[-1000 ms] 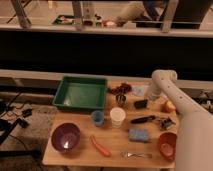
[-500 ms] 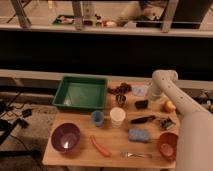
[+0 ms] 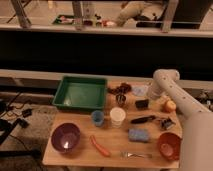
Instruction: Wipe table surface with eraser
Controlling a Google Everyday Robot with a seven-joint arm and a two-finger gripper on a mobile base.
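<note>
The small flat black rectangular eraser is held at the light tan wooden table surface, toward its far right side. It sits between a long black-handled tool in front and an orange round fruit to the right. The white arm's gripper hangs just above and behind the eraser with its fingers drawn together, holding it as far as can be seen. Whether the block touches the table cannot be told. The step in hand looks like the grasp of the eraser, with wiping not yet begun. Next comes a flat press and sweep across bare wood, steering clear of the blue rectangular sponge and the tool.
</note>
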